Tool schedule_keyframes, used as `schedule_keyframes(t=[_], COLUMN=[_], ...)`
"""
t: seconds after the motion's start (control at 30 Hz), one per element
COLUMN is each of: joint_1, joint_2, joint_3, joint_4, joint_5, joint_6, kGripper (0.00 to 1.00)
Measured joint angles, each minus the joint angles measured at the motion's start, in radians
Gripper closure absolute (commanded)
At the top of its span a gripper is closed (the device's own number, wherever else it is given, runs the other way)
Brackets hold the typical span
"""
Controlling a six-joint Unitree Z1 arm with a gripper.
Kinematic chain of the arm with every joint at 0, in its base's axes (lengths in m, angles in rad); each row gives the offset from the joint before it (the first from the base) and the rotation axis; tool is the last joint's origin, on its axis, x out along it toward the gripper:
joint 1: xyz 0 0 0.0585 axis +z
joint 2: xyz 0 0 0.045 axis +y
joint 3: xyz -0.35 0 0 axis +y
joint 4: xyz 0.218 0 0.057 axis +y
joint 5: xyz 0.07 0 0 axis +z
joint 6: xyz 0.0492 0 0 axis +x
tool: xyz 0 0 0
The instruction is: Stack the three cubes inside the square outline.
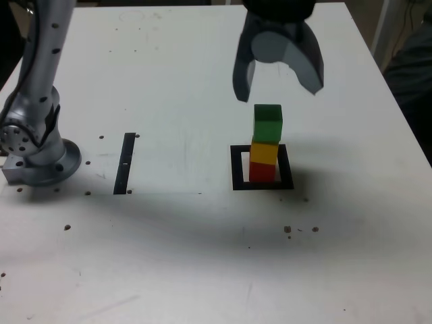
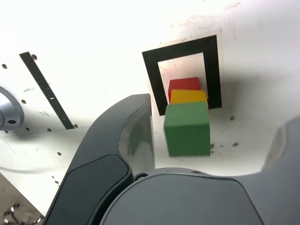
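The white table (image 1: 169, 256) carries the arm's base (image 1: 37, 158) at the exterior view's left, with a lone black strip (image 1: 125, 163) beside it. At that view's right, the square (image 1: 236, 169) holds the stack: red cube (image 1: 262, 172) at the bottom, yellow cube (image 1: 264, 152) on it, green cube (image 1: 267, 123) on top. The gripper (image 1: 278, 86) hangs directly above the green cube, jaws spread wide, holding nothing and apart from it. The tower's long axis stands upright, so the safe way out looks to be straight up.
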Motion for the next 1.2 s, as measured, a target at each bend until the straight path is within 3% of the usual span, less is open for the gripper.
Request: schedule_keyframes(t=[0.37, 0.77, 1.03, 1.2], joint_1=[-0.022, -0.022, -0.018, 0.010], joint_2=[-0.139, -0.326, -0.429, -0.484], joint_3=[0.141, 0.468, 0.658, 0.814], joint_4=[0.000, -0.050, -0.111, -0.209], joint_5=[0.035, 0.062, 0.071, 0.072], joint_6=[-0.029, -0.066, -0.084, -0.091], kGripper=[0.00, 0.00, 0.00, 0.00])
